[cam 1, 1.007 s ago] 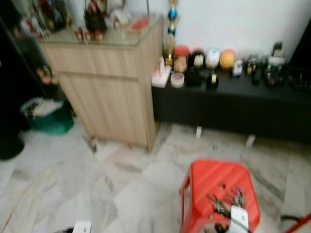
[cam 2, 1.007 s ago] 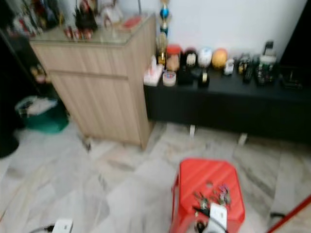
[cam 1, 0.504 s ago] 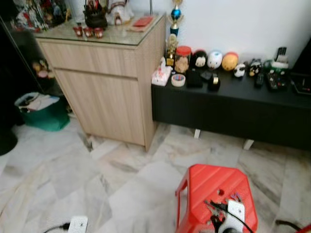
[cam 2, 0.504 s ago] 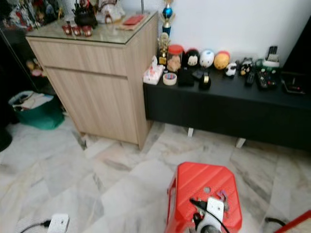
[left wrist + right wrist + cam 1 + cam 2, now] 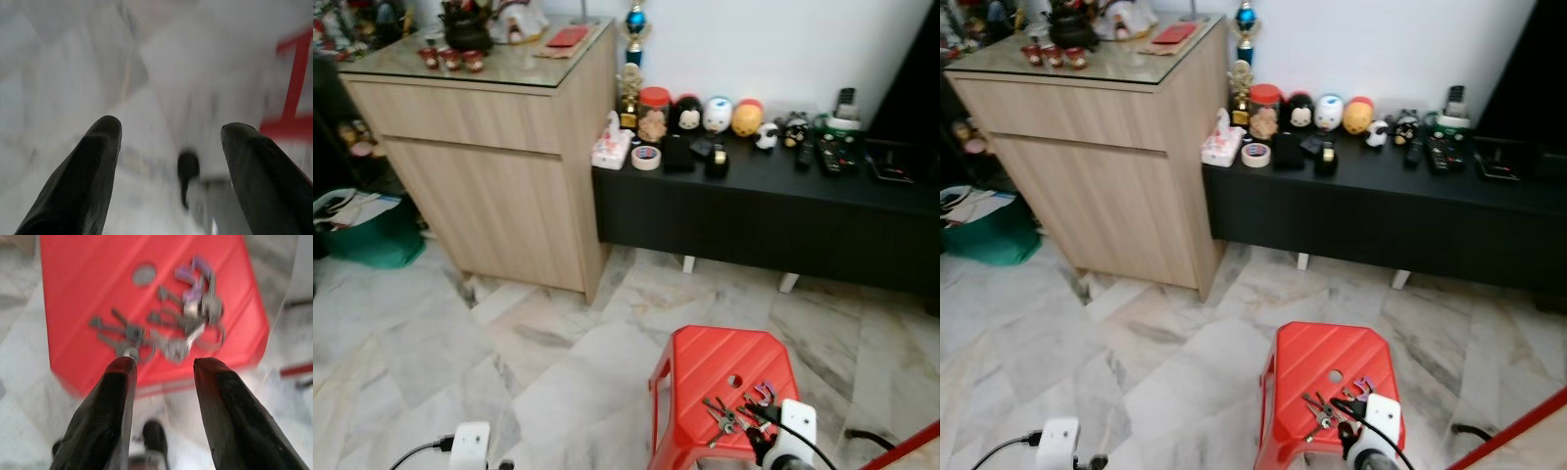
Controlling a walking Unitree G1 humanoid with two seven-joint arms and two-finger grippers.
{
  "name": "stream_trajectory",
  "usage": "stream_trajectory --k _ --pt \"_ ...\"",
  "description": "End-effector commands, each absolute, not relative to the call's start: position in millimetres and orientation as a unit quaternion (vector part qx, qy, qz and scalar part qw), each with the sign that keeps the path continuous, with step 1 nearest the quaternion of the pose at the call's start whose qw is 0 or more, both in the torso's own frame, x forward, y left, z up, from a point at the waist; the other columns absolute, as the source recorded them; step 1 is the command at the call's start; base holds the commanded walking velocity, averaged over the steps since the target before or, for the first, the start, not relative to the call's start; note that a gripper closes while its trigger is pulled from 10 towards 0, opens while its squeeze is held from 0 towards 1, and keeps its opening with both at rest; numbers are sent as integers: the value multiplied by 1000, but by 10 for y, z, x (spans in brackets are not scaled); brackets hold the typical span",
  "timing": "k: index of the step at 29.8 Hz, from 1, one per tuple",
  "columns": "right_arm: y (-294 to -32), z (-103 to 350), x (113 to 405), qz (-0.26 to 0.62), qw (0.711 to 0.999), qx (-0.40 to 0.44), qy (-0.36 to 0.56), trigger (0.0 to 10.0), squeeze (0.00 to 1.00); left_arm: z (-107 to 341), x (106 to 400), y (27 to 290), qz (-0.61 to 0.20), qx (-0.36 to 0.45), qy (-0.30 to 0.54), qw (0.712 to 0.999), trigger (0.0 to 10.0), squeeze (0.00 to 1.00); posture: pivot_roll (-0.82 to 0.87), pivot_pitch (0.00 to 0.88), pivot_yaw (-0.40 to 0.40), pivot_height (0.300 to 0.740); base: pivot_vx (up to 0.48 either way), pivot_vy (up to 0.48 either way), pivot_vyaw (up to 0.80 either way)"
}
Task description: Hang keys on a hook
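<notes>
Now one bunch of keys lies on one red stool, right claw parted above it.

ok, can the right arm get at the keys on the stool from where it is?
Probably yes. The right tool hangs open just short of the keys, which lie loose on top of the red stool near its front edge. Nothing sits between the fingers and the bunch; it seems to need only a short move forward and down.

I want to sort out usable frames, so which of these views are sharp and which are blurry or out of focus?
Left and right eye views: sharp and evenly lit, keys readable on the red stool. Right wrist view: soft, keys blurred, right tool fairly sharp. Left wrist view: worst, floor smeared behind the left tool.
</notes>
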State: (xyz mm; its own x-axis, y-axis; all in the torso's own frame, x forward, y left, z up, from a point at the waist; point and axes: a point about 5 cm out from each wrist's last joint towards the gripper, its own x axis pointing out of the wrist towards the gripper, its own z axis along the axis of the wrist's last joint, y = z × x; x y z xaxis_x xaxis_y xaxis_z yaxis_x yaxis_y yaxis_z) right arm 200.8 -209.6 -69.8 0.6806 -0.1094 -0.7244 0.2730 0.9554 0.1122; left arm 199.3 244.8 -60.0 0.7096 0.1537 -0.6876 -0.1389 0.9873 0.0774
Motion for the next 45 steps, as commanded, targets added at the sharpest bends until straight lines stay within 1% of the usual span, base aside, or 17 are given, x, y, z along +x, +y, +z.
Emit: stream_trajectory --k 1,2,4,6,7,8,9,11,14,17,20,25,30,36,41,42,45 --pt "-2125 -642 2075 -105 921 104 360 10000 0 -499 2162 2391 75 10 332 940 10000 0 33 0 -28 740 0 0 0" --pt "-2131 -633 2086 -105 923 102 356 10000 0 -483 2184 2387 74 14 325 943 10000 0 33 0 -28 740 0 0 0" --pt "-2158 -538 2205 -98 937 88 323 10000 0 -388 2298 2366 66 39 289 954 10000 0 29 0 -29 740 0 0 0" --pt "-2136 -346 2429 -71 961 74 255 10000 0 -157 2502 2358 57 58 201 976 10000 0 28 0 -33 740 0 0 0" --pt "-2115 -261 2515 -59 969 78 225 10000 0 -67 2561 2359 56 60 169 982 10000 0 26 0 -35 740 0 0 0" --pt "-2115 -261 2515 -59 969 78 225 10000 0 -67 2561 2359 56 60 169 982 10000 0 26 0 -35 740 0 0 0" --pt "-2104 -169 2593 -53 976 85 193 10000 0 70 2627 2332 45 62 119 990 10000 0 26 0 -41 740 0 0 0" --pt "-2086 -104 2636 -44 981 84 168 10000 0 166 2643 2289 35 59 80 994 10000 0 34 0 -45 740 0 0 0" --pt "-1988 -61 2627 -14 988 62 139 10000 0 261 2590 2198 18 52 36 998 10000 0 39 0 -45 740 0 0 0" --pt "-1933 -82 2563 -7 989 70 127 10000 0 309 2500 2163 12 51 14 999 10000 0 30 0 -38 740 0 0 0" --pt "-1949 -112 2485 -10 991 51 125 10000 0 348 2456 2201 38 47 2 998 10000 0 37 0 -42 740 0 0 0" --pt "-1952 -149 2411 -23 990 58 130 10000 0 350 2442 2239 57 40 8 998 10000 0 28 0 -42 740 0 0 0" --pt "-1935 -197 2373 -19 987 58 147 10000 0 346 2485 2192 42 41 18 998 10000 0 31 0 -42 740 0 0 0" --pt "-2029 -207 2396 -46 984 49 166 10000 0 348 2522 2167 33 41 26 998 10000 0 28 0 -41 740 0 0 0" --pt "-2063 -214 2406 -49 982 44 175 10000 0 366 2532 2173 33 40 25 998 10000 0 37 0 -49 715 0 0 0" --pt "-2068 -219 2409 -50 982 44 179 10000 0 363 2530 2181 35 40 27 998 10000 0 38 0 -52 700 0 0 0" --pt "-2070 -222 2408 -51 981 43 181 10000 0 349 2522 2189 37 39 29 998 10000 0 38 0 -52 690 0 0 0"
